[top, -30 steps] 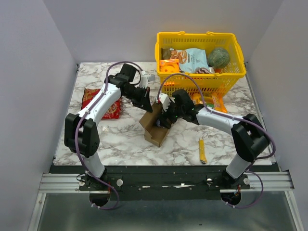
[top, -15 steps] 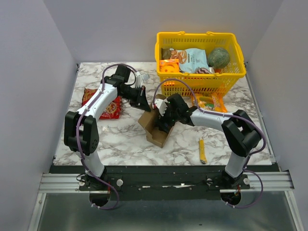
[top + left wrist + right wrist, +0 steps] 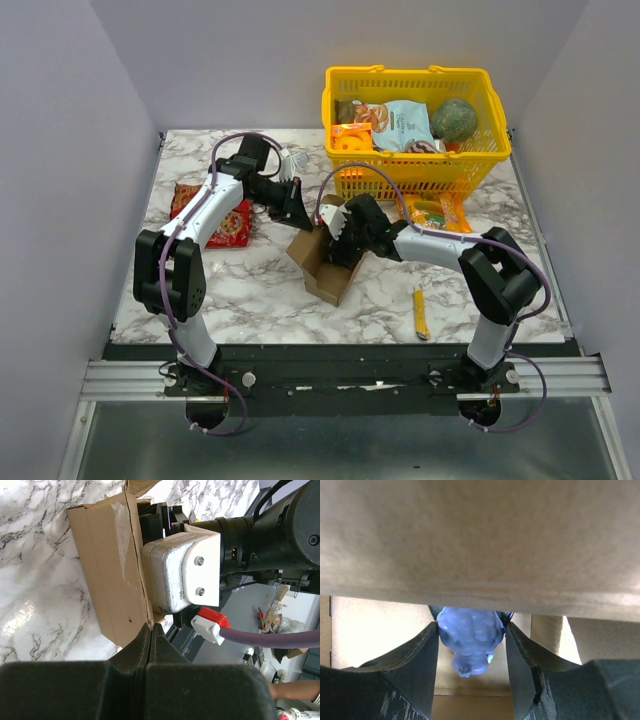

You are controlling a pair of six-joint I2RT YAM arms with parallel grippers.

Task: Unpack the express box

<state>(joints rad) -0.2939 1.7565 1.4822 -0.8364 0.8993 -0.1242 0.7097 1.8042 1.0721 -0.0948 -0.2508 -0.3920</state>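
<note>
The express box (image 3: 318,264), plain brown cardboard, lies open at the table's middle. My left gripper (image 3: 299,214) is shut on the edge of its raised flap; in the left wrist view the flap (image 3: 107,570) runs into the closed fingertips of the left gripper (image 3: 151,627). My right gripper (image 3: 338,254) reaches inside the box. The right wrist view shows, under a cardboard flap (image 3: 480,535), a rounded translucent blue thing (image 3: 469,630) with both fingers of the right gripper (image 3: 471,631) pressed against its sides.
A yellow basket (image 3: 420,160) holding snacks stands at the back right. An orange packet (image 3: 440,212) lies in front of it. A red snack bag (image 3: 236,228) lies under the left arm. A yellow tube (image 3: 421,312) lies near the front right edge.
The right gripper's fingers have come together onto the blue thing inside the box. Both arms shifted slightly left early on, then the left held still while the right kept moving slightly.
</note>
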